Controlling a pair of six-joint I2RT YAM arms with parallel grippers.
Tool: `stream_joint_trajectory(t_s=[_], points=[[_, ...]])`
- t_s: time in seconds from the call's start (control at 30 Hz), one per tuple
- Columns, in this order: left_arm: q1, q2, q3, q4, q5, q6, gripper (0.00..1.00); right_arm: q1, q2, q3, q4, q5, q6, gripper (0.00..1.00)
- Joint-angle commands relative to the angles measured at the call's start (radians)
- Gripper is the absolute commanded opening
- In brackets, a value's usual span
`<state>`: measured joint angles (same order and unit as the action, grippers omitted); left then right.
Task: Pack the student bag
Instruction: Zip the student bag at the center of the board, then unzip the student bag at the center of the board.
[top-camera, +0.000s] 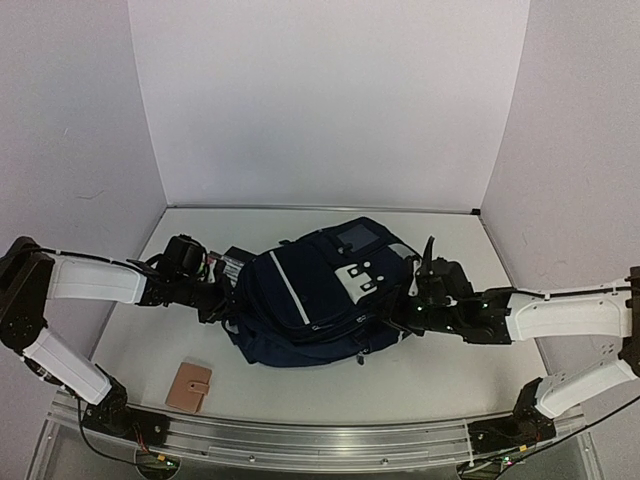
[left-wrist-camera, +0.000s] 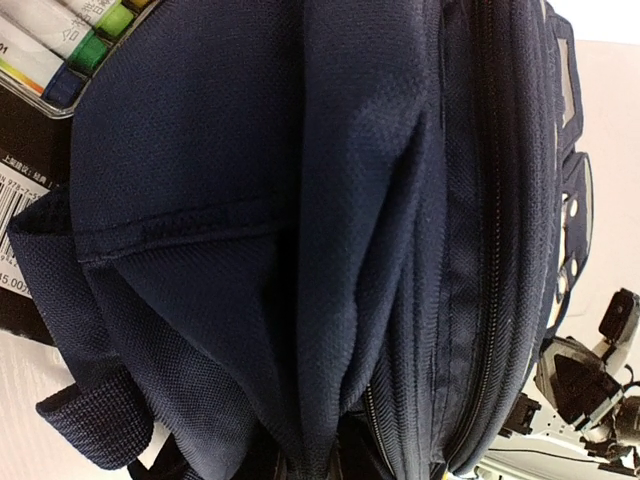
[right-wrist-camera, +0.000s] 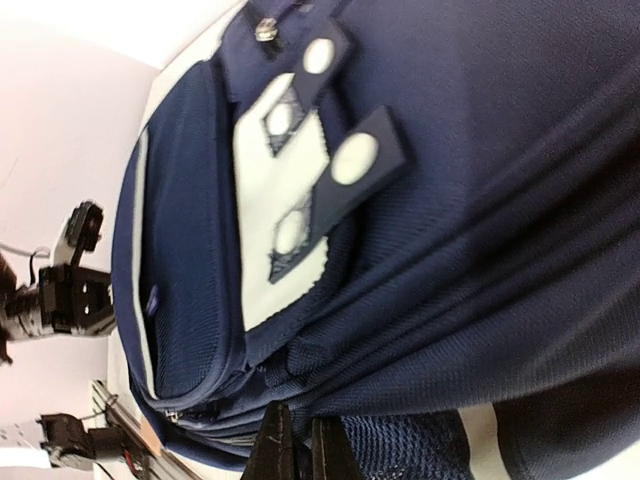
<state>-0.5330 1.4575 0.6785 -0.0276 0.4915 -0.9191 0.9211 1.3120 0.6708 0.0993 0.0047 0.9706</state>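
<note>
On table (top-camera: 450, 370), student bag (top-camera: 310, 295) lying, long axis L-R, top twd right.

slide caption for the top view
Navy backpack on the table between left gripper and right gripper, tan wallet lying apart

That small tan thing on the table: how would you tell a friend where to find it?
Start at the big navy backpack mid-table. Look toward the near left corner: a small tan wallet lies flat and alone, the only pale-brown item.
</note>
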Motion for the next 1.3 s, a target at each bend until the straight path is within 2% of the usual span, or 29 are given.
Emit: stream_joint_trajectory(t_s=[0.0,0.17,0.27,0.33,0.4,0.57,0.87,1.27], points=[[-0.045,0.025,0.014,0.148,0.02,-0.043,0.0,0.155,-0.029,0.035,0.079,0.096,-0.115,0.0],[-0.082,0.045,0.019,0.195,0.006,-0.076,0.0,0.301,0.021,0.056,0.075,0.356,-0.1,0.0],[-0.085,0.045,0.018,0.197,-0.008,-0.082,0.0,0.326,0.063,0.066,0.072,0.417,-0.081,0.0],[-0.085,0.039,0.018,0.19,-0.016,-0.082,0.0,0.333,0.089,0.08,0.065,0.418,-0.077,0.01],[-0.085,0.03,0.014,0.18,-0.026,-0.081,0.0,0.335,0.111,0.096,0.04,0.408,-0.064,0.09],[-0.085,0.015,0.0,0.172,-0.037,-0.083,0.0,0.341,0.121,0.098,-0.017,0.392,-0.004,0.16],[-0.085,-0.008,-0.012,0.145,-0.061,-0.077,0.0,0.349,0.007,0.005,-0.043,0.297,0.099,0.31],[-0.085,-0.011,-0.017,0.148,-0.062,-0.081,0.0,0.349,-0.032,-0.062,-0.048,0.232,0.201,0.35]])
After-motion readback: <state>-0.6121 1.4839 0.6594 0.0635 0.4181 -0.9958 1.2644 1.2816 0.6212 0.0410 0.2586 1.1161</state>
